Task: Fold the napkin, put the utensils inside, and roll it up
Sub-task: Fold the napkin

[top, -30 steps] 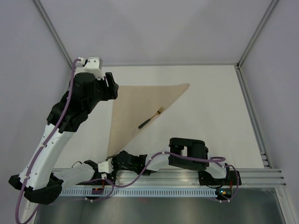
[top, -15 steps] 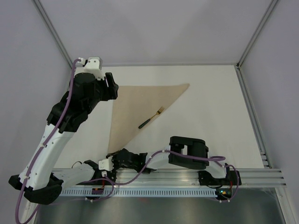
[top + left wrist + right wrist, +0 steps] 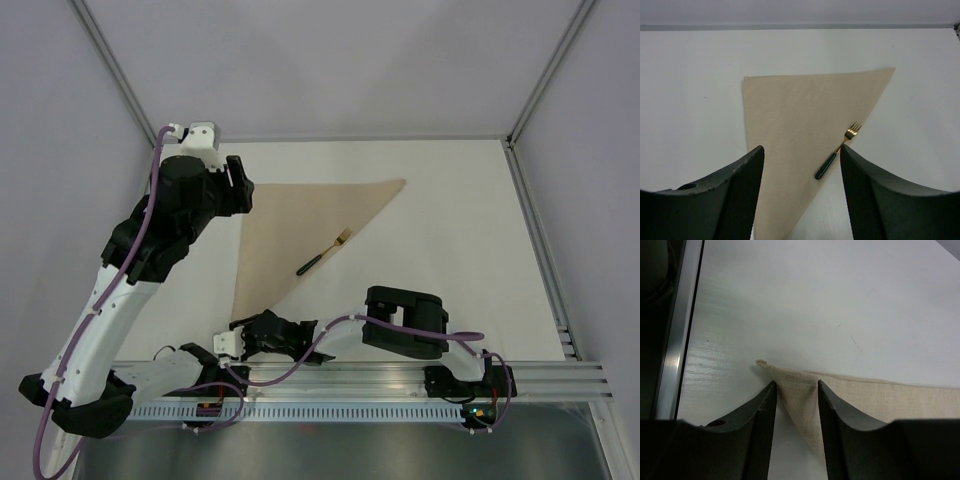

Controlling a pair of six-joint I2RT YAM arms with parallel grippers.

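Beige napkin point(image 3: 290, 228) lies folded in a triangle, fork point(image 3: 322, 254) on its slanted edge; the right gripper point(image 3: 796, 387), jaws parted astride its near corner, should close to grip the cloth, while the left gripper point(image 3: 801, 152) hangs open above.

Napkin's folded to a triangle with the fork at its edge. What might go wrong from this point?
The right hand straddles the near corner of the napkin, so a careless pull once it grips could unfold it. The fork lies right at the long edge; rolling may nudge it off the cloth.
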